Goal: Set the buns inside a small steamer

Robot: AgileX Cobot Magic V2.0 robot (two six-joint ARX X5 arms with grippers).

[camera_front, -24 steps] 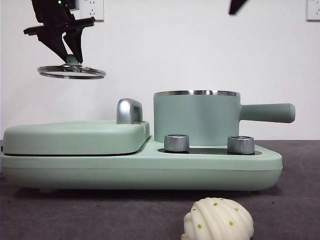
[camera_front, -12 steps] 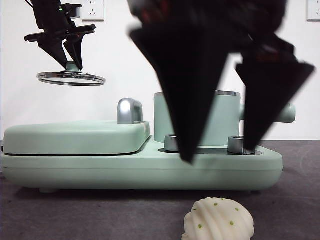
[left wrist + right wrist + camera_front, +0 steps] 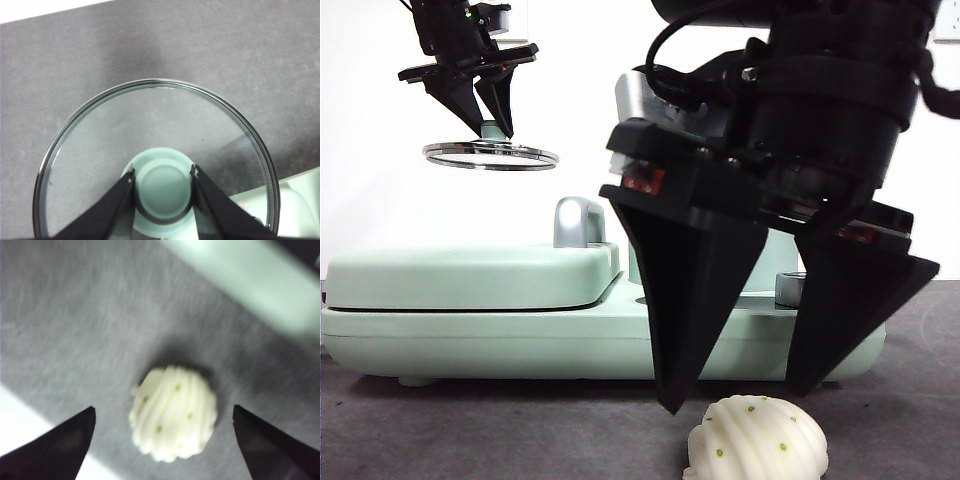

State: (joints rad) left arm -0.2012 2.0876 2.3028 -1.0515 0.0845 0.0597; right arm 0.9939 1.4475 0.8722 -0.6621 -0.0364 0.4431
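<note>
Jaws spread wide on the right gripper (image 3: 735,400), big and black in the middle of the front view, tips pointing down just above the ribbed bun (image 3: 757,440) and not touching it. Nothing held between them. Bun low in the frame, right of middle, sitting on the grey table (image 3: 470,430); white, with lines and little green dots. In the right wrist view, same bun (image 3: 173,413) between the two dark tips of that gripper (image 3: 165,440), a gap on each side, picture blurry.

Jaws pinched tight on the left gripper (image 3: 492,128), upper left of the front view, squeezing the green knob (image 3: 163,191) of the glass lid (image 3: 490,155). Lid flat and up in the air, high over the flat green grill plate (image 3: 470,275). Seen through the glass in the left wrist view: grey table, and a bit of the green cooker (image 3: 300,200) at the lower right corner.

Small steamer almost all hidden behind the right gripper in the front view; cannot tell what is inside. One silver dial (image 3: 790,289) peeking out on the cooker base (image 3: 490,340). Only one bun in sight.
</note>
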